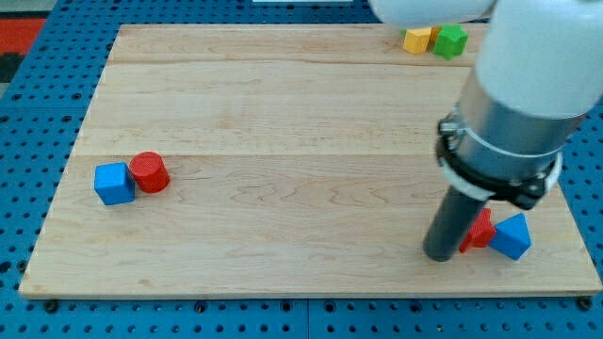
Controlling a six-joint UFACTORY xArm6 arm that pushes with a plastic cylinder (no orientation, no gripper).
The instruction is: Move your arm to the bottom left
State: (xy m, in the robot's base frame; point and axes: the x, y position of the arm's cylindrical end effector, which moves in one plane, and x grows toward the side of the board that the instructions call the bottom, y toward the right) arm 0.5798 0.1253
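Observation:
My tip (439,254) rests on the wooden board (301,160) at the view's lower right. It sits just left of a red block (480,232), which is partly hidden behind the rod, and a blue triangular block (513,236) beside it. At the view's left a blue cube (114,184) touches a red cylinder (149,172), far from the tip. At the view's top right a yellow block (417,40) sits next to a green block (451,41).
The arm's large white and grey body (523,85) covers the board's right side. A blue pegboard surface (38,132) surrounds the board, with a red patch (19,38) at the view's top left.

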